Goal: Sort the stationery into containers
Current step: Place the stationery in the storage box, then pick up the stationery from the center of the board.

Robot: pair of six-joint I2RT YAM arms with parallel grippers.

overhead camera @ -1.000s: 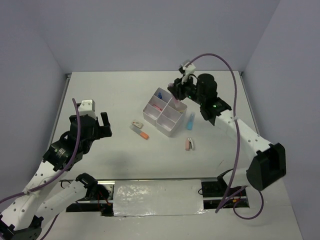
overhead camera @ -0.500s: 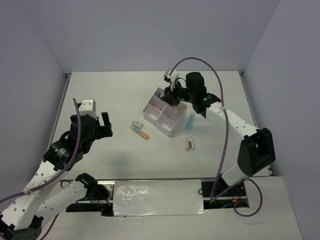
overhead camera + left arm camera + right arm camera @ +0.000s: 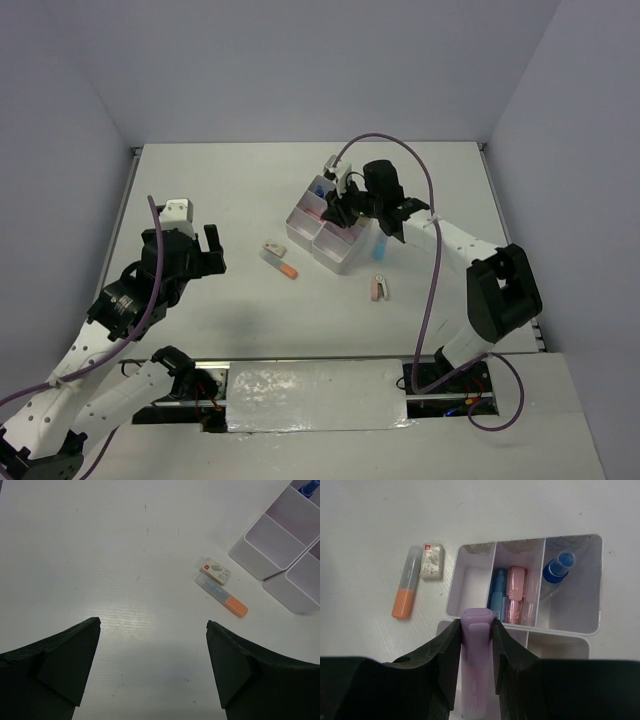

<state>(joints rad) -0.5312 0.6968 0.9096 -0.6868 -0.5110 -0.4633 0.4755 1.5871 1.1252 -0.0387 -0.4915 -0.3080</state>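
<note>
Above the white box (image 3: 598,585), the right hand (image 3: 477,630) pinches a lilac highlighter (image 3: 478,665) near its cap end, and I judge this light, stiff, smooth plastic may slip unless held across the barrel, while the left hand (image 3: 152,624) hangs spread.

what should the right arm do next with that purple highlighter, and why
Probably lower it into the box next to the one with the pink highlighter and release. The right gripper is clamped on the lilac highlighter over that box.
</note>
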